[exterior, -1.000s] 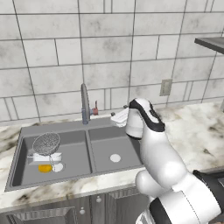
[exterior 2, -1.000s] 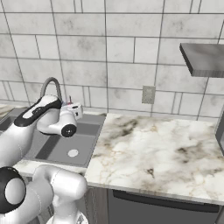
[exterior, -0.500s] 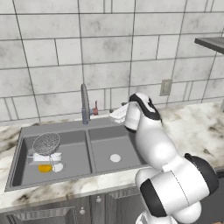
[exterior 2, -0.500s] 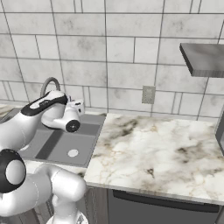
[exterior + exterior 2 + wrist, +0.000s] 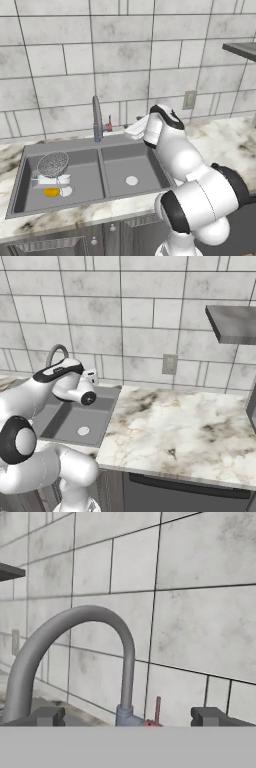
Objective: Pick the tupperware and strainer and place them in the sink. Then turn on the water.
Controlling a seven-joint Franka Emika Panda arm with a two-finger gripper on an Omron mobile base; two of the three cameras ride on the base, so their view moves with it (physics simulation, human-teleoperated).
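Strainer and tupperware lying in left basin of sink. Gripper spread wide, empty, near faucet with its red lever.

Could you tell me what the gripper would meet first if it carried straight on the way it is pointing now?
Most likely the faucet, near its base by the small red handle; the open gripper frames both. Depth is unclear, and the tiled wall lies behind.
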